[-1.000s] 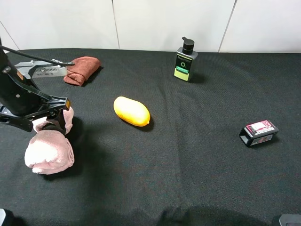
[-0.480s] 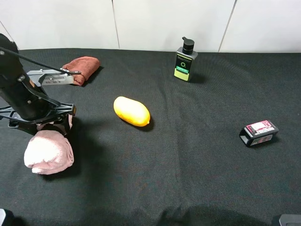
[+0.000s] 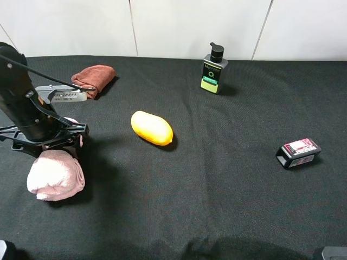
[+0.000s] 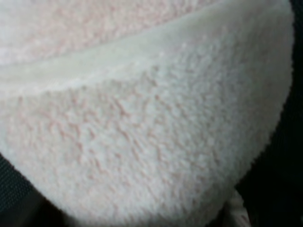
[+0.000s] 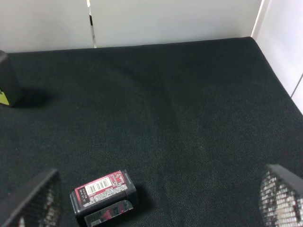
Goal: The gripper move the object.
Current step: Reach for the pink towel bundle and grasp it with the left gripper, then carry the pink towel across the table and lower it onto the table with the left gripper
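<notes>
Black counter (image 3: pixel 227 184): left gripper (image 3: pixel 56 144) is bearing on the middle of the towel (image 3: pixel 53 176); fingers hidden, width untellable. Gripping centrally and lifting slowly should suit.

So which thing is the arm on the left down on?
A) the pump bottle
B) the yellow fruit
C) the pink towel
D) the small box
C: the left arm sits on the pink towel, and its own camera shows only pink fluff.

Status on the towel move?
Done: left claw is down on the middle of the towel. In hand: the grasp; the wrist view shows only pink fluff, so closure can't be told. Left: the move itself; the towel lies on the table.
</notes>
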Tool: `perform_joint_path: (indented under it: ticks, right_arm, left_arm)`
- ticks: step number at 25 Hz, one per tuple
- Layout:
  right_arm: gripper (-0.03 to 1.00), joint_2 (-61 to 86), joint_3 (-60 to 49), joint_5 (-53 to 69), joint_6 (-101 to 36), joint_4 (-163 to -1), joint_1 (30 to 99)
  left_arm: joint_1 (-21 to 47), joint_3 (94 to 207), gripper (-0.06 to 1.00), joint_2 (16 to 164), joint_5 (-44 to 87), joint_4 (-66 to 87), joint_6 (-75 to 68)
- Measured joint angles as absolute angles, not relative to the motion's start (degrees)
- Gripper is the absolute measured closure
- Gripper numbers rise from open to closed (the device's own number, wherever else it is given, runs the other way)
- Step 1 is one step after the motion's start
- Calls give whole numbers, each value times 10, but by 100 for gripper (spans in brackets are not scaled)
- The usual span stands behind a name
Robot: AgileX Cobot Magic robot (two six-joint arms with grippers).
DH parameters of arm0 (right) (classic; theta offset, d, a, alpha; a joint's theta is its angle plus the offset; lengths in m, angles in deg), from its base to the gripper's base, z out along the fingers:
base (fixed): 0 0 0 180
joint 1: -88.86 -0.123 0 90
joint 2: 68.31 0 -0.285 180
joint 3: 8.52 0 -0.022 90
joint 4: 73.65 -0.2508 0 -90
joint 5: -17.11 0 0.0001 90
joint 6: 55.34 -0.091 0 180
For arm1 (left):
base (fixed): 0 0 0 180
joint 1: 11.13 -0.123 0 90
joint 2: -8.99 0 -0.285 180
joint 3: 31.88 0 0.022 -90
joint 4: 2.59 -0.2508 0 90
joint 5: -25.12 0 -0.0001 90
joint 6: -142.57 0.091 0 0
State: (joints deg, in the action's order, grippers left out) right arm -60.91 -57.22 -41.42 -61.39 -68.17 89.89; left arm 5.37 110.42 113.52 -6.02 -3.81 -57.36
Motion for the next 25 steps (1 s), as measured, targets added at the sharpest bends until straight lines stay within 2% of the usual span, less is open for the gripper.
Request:
perform_joint_path:
  ticks: [25]
  right_arm:
    - [34,-609,-572,-414,-614,-682,899]
  left_arm:
    - [54,1105,18,1162,-48,-41,-574]
